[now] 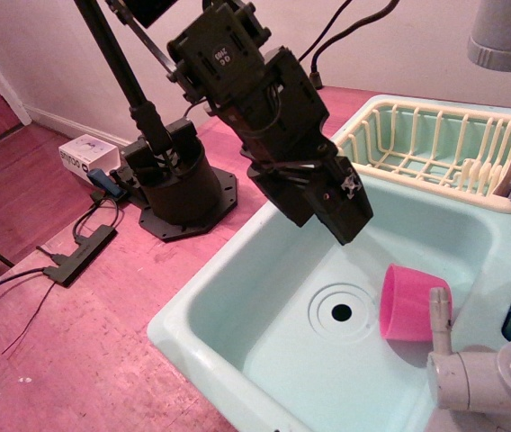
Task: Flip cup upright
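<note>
Observation.image looks down at a pink bench [103, 360] carrying a pale green sink [237, 306] on its right side. Inside the basin, the cup [414, 302] lies on its side near the right wall, just right of the drain [341, 312]. Its mouth seems to face left, toward the drain, though the faucet lever hides part of the cup, so the direction is not certain. The cup touches the basin floor and stands apart from the drain ring.

Above the basin's back-left part, the black arm [255, 99] slants down from the upper left, ending in the end effector [345, 220]. It hangs over the sink, well apart from the cup and up-left of it. Its fingers appear close together and nothing is between them, but the angle hides the tips, so I cannot tell for sure how wide it stands.

Behind the sink, toward the far right corner of the bench, sits a cream dish rack [426, 144] with a few utensils at its right end. Near the far left edge, the arm's base [179, 193] is bolted down, with a white box [87, 155] and cables beside it.
</note>
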Controlling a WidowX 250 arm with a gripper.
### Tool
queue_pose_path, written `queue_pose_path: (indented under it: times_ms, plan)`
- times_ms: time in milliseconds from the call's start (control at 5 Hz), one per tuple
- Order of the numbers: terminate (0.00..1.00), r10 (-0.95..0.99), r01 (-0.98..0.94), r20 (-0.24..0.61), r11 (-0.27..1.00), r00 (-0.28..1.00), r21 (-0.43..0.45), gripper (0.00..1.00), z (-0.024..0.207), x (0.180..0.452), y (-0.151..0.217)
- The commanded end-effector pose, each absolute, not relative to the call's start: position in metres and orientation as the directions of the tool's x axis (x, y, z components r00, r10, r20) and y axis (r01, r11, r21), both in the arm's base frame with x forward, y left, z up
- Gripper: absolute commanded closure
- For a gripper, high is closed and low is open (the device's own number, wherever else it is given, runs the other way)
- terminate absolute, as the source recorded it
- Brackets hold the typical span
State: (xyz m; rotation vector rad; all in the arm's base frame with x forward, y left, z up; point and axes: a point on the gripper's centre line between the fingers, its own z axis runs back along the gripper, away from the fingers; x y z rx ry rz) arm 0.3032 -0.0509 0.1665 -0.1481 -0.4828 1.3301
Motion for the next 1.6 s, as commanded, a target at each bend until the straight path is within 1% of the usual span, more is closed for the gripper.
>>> queue_pose_path:
  times_ms: [0,200,400,800,1000,1400]
  plan:
    - [0.0,0.955,-0.895,0.253,0.246,0.157,-0.373,0.0,0.167,0.303,-0.051]
    - [0.0,0.958,-0.892,0.247,0.233,0.143,-0.387,0.0,0.158,0.32,-0.053]
    - [0.0,0.962,-0.887,0.221,0.24,0.161,-0.394,0.0,0.146,0.343,-0.062]
    - [0.0,0.972,-0.889,0.186,0.212,0.147,-0.407,0.0,0.128,0.37,-0.075]
    - [0.0,0.975,-0.885,0.182,0.193,0.125,-0.423,0.0,0.118,0.372,-0.073]
    - [0.0,0.971,-0.892,0.209,0.196,0.117,-0.409,0.0,0.122,0.364,-0.048]
